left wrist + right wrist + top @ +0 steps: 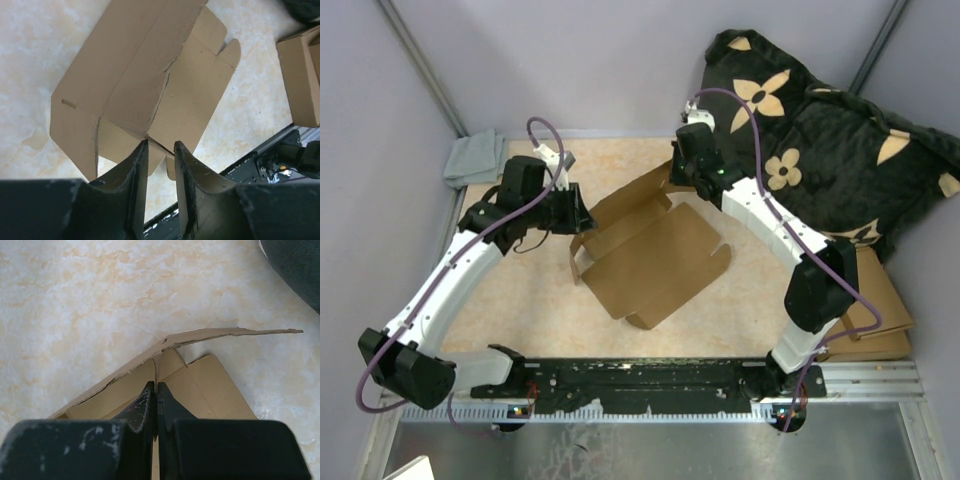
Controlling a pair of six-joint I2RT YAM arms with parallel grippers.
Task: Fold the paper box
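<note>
While the right fingers (141, 407) are clenched at the far wall of the paper box (660, 260), the left fingers (134, 171) gape astride that wall's left corner; closing off-crease could crumple the flap.

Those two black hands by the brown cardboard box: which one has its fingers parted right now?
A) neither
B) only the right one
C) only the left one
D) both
C: the left hand shows a clear gap between its fingers, right at a corner of the plain brown cardboard box, while the fingers of the right hand are pressed together.
</note>
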